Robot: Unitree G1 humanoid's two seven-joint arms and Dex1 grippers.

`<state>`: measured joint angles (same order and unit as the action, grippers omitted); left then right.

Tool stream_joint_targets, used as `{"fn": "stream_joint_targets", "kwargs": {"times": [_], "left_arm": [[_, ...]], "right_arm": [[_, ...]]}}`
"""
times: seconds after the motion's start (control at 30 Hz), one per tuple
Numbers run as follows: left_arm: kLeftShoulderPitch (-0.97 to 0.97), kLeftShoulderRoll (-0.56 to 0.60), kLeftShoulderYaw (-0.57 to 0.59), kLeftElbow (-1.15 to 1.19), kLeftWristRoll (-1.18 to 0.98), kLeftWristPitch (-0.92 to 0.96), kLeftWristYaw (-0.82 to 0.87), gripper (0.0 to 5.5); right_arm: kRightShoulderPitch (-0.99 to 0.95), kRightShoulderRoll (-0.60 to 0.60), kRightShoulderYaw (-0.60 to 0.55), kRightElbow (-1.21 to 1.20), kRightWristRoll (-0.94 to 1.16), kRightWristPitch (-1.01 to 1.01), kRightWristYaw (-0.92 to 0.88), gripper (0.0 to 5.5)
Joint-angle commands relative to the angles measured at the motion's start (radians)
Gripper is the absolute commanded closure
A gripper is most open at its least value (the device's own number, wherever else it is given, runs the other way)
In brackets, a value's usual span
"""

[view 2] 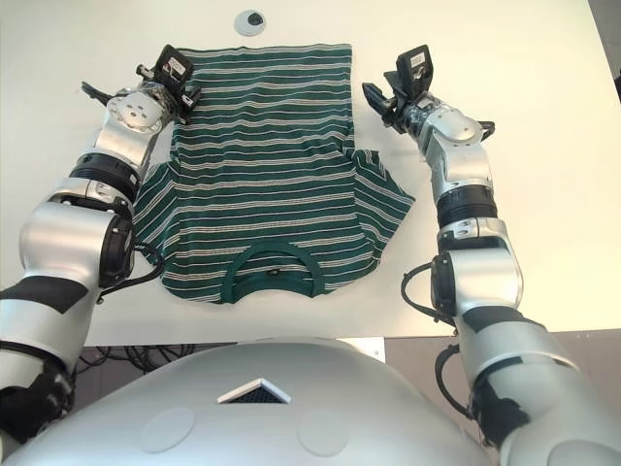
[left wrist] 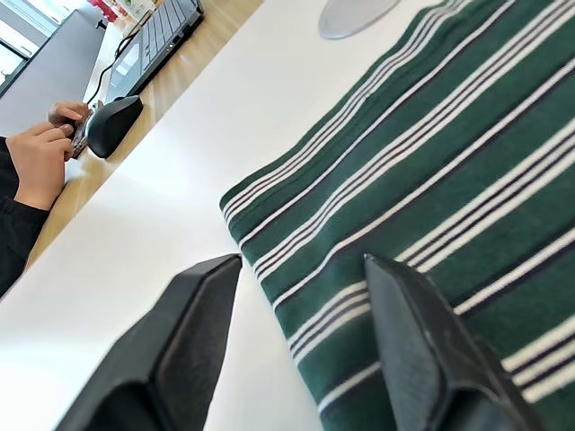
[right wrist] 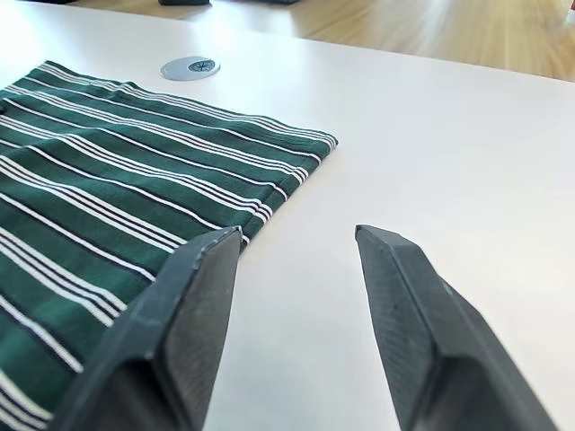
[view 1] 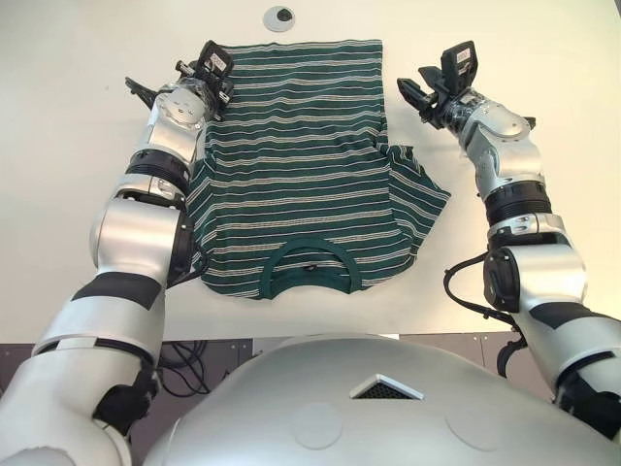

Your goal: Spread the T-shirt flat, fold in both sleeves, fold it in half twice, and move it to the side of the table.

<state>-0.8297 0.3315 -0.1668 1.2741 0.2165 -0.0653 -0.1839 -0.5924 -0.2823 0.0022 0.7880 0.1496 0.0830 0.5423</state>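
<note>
One finger of the left hand (left wrist: 301, 269) hangs over the striped T-shirt (left wrist: 431, 171) and the other over the bare white surface (left wrist: 180, 206) in the left wrist view. The hand is thus open, gripping nothing, and straddles the cloth's side edge close to a hem corner; a round cable port (left wrist: 355, 13) sits past the hem. In the right wrist view the right hand (right wrist: 296, 238) is likewise spread wide and empty, over bare surface just beside the other hem corner and clear of the cloth. In the head views the T-shirt lies about the middle of the surface, hem toward the far edge and collar (view 1: 312, 264) toward the near edge. Its body is smooth, the right sleeve (view 1: 422, 189) is splayed out with some rumpling, and the left sleeve (view 2: 155, 209) is partly hidden by the arm. I judge the spreading step about finished, with no fold made; the next move probably calls for bringing a hand to a sleeve, pinching its outer edge and carrying it across the body
</note>
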Motion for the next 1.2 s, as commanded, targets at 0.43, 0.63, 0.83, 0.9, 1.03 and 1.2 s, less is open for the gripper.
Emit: {"fn": "stream_joint_targets", "kwargs": {"times": [0.43,0.63,0.83,0.9,1.03,1.2], "left_arm": [[0.492,0.027,0.418,-1.135,-0.456,0.313,-0.012,3.02],[0.64,0.026,0.514,-1.383,-0.537,0.425,0.023,3.02],[0.667,0.002,0.508,-1.449,-0.54,0.468,0.038,3.02],[0.664,-0.01,0.488,-1.453,-0.532,0.475,0.039,3.02],[0.641,-0.014,0.461,-1.445,-0.523,0.479,0.035,3.02],[0.642,-0.006,0.464,-1.439,-0.522,0.485,0.033,3.0]], "right_arm": [[0.696,0.002,-0.242,-1.206,0.303,0.537,-0.233,3.16],[0.938,0.041,-0.328,-1.398,0.413,0.655,-0.296,3.16],[1.022,0.07,-0.254,-1.346,0.389,0.633,-0.303,3.16],[1.003,0.078,-0.233,-1.294,0.374,0.627,-0.317,3.16],[0.994,0.085,-0.185,-1.232,0.345,0.632,-0.324,3.16],[0.982,0.084,-0.16,-1.199,0.327,0.618,-0.331,3.35]]}}
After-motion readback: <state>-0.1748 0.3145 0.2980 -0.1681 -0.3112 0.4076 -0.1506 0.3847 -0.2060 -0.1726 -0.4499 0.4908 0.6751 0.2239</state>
